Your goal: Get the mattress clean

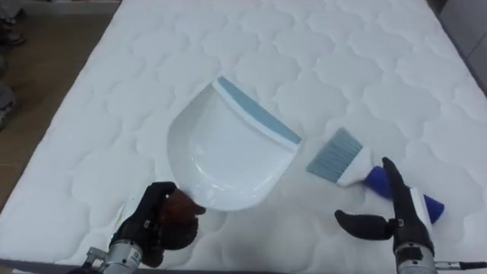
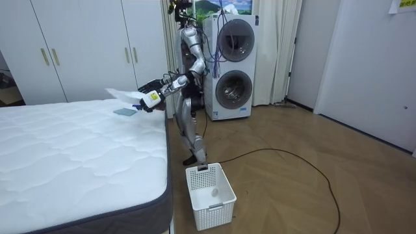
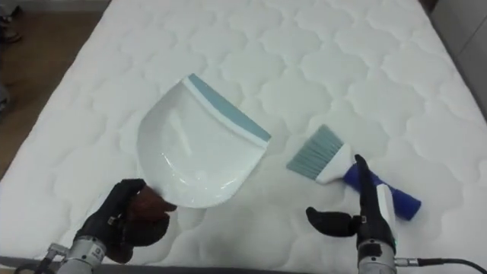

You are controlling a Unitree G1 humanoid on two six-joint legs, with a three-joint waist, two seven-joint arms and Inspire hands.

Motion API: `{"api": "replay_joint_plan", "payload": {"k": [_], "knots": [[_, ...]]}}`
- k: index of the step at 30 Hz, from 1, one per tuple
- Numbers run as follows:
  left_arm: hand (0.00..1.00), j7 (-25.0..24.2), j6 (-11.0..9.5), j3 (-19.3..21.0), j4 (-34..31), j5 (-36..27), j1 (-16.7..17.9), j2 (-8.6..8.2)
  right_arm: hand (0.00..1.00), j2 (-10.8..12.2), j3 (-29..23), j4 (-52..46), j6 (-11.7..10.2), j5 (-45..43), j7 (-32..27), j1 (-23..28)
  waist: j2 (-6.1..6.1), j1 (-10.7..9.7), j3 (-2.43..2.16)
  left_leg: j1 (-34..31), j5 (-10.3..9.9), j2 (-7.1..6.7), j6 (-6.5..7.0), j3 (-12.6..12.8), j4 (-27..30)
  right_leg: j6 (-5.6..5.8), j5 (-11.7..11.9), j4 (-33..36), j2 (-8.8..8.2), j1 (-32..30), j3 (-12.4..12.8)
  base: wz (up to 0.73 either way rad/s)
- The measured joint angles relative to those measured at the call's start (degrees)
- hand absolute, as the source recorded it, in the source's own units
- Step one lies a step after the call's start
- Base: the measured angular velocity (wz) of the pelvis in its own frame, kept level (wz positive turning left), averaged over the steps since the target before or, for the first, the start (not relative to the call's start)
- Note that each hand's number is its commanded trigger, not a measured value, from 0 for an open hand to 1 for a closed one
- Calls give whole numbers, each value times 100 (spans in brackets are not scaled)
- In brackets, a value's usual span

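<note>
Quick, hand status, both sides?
Left hand: shut on the dustpan, at its handle end.
Right hand: open beside the brush, holding nothing.

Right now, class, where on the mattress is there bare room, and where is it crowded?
Bare: the mattress beyond the dustpan, and the strip to its left. Crowded: the near edge, with left hand, brush and right hand.
</note>
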Motion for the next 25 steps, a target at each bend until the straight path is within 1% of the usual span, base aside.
{"api": "replay_joint_plan", "payload": {"k": [1, 2, 3, 4, 6, 8, 10, 11, 12, 13, 14, 15, 16, 17, 18, 19, 20, 21, 22, 23, 25], "knots": [[0, 3, 0, 18, 122, -9, -19, -9, 0, 29, 0, 3, 63, -2, -26, 0, -4, 32, 1, 33, -13, -1, -14, -2, 9, 0, 0, 7, -1, 3, -36, -45], [0, 3, 3, 19, 272, -64, -78, -10, 0, 32, 0, 58, 66, -27, -38, -19, 8, 53, 3, 35, -61, -2, -21, -8, 41, 0, 0, 3, -8, 3, -149, -44], [0, 3, 7, 19, 361, -81, -122, -12, 0, 34, 0, 127, 68, -51, -37, -39, 15, 51, 7, 31, -89, 0, -27, -8, 69, -1, 0, 4, -12, 6, -208, -32], [0, 11, 6, 37, 552, -213, -169, -37, 0, 46, -6, 261, 141, -178, -31, -54, 28, 68, 10, 31, -146, 12, -18, -5, 111, -2, 0, 32, -29, 17, -364, -21], [0, 17, 5, 144, 845, -342, -171, -120, 0, 53, -8, 413, 191, -274, 15, 24, 29, 80, 8, 67, -165, 13, -18, -2, 109, -2, 0, 61, 1, 14, -372, -21], [0, 20, 13, 261, 1206, -519, -146, -140, 0, 54, -20, 639, 300, -280, 164, 70, 29, 114, 10, 98, -183, 7, -9, -2, 100, -2, 0, 50, 7, 0, -329, -24], [0, 35, 11, 389, 1515, -650, -140, -171, 0, 54, -21, 960, 301, -298, 282, 74, 26, 112, 10, 147, -184, 7, -7, -4, 41, 5, 4, -19, 6, 9, -336, -6], [0, 92, 10, 420, 1665, -748, -91, -171, 0, 54, -24, 1187, 308, -298, 351, 73, 9, 115, -12, 183, -183, 5, -6, -6, -33, 8, 5, -24, 9, 7, -347, 0], [0, 97, 9, 441, 1754, -750, -76, -174, 0, 56, -31, 1301, 312, -301, 383, 70, -1, 122, -17, 190, -183, 5, -6, -7, -48, 12, 7, -33, 11, 10, -357, 4], [0, 98, 2, 504, 2012, -765, -53, -199, 0, 72, -41, 1585, 315, -303, 443, 48, -11, 134, -39, 220, -182, 13, -5, -9, -107, 21, 26, -88, 12, 43, -404, 8], [0, 103, 1, 552, 2363, -934, -36, -235, 0, 98, -67, 1845, 354, -297, 490, 53, -9, 139, -54, 288, -182, 30, -4, -21, -188, 22, 60, -179, 19, 123, -457, 5], [0, 105, 13, 562, 2536, -1011, -9, -243, 0, 108, -68, 1948, 397, -288, 512, 60, -6, 151, -69, 331, -182, 39, -4, -20, -242, 24, 72, -211, 19, 149, -492, 0], [0, 106, 63, 578, 2832, -1188, 59, -243, 0, 141, -78, 2105, 466, -252, 542, 71, -22, 138, -73, 377, -182, 49, -4, -21, -288, 25, 80, -241, 11, 183, -566, -6], [0, 110, 166, 601, 3066, -1290, 95, -247, 0, 167, -78, 2169, 548, -207, 573, 83, -49, 138, -66, 384, -182, 54, -4, -20, -295, 23, 82, -248, 4, 189, -614, -5], [0, 112, 205, 602, 3183, -1331, 98, -248, 0, 177, -79, 2232, 554, -206, 604, 77, -70, 124, -62, 389, -182, 58, -5, -16, -297, 22, 83, -263, 9, 199, -615, 0], [0, 114, 223, 620, 3421, -1355, 104, -258, 0, 203, -81, 2428, 552, -201, 670, 58, -89, 141, -66, 416, -181, 81, -6, -11, -304, 11, 110, -348, 30, 263, -622, 0], [0, 114, 187, 664, 3616, -1355, 118, -265, 0, 260, -117, 2671, 554, -202, 738, 56, -127, 164, -88, 456, -180, 100, -8, -15, -301, 0, 125, -431, 49, 350, -628, 0], [0, 114, 151, 705, 3678, -1354, 124, -272, 0, 306, -181, 2784, 564, -203, 775, 56, -142, 181, -93, 482, -180, 105, -9, -17, -300, -1, 126, -453, 54, 380, -627, 0], [0, 114, 107, 827, 3706, -1354, 194, -316, 0, 371, -297, 2969, 616, -201, 845, 61, -147, 223, -93, 536, -180, 115, -9, -15, -313, -6, 129, -521, 64, 457, -627, 0], [0, 114, 105, 848, 3761, -1354, 190, -323, 0, 398, -375, 3116, 677, -200, 937, 62, -161, 232, -95, 590, -180, 119, -9, -14, -343, -6, 129, -560, 69, 512, -626, 0], [0, 113, 103, 877, 3822, -1343, 208, -324, 0, 405, -465, 3297, 697, -214, 1069, 94, -155, 262, -89, 664, -180, 135, -9, -6, -405, -4, 160, -665, 89, 603, -616, 0]]}}
